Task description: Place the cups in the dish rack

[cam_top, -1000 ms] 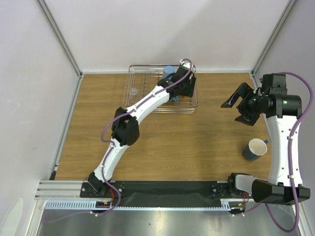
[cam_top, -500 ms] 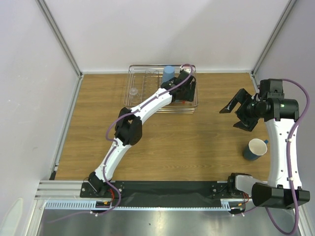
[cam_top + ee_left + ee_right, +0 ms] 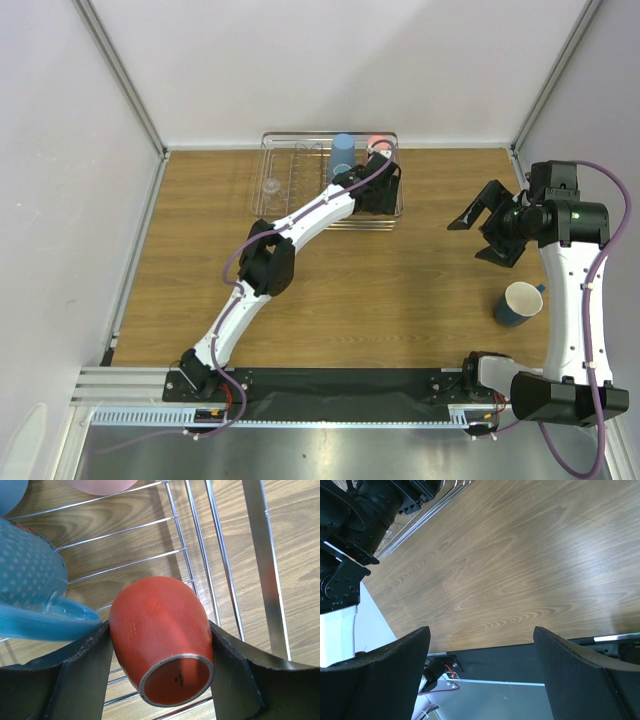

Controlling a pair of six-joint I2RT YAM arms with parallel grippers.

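orange cup (image 3: 160, 625) sits apparently clamped in left gripper (image 3: 159, 672).

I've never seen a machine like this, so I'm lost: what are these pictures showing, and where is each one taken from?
Two robot arms are bolted to a wooden table. The wide picture looks down from above; the other two come from wrist cameras. The left gripper is closed on an orange cup in the wire dish rack, near a light blue tumbler and a pink tumbler. The right gripper hangs open and empty; a dark blue mug sits on the table.
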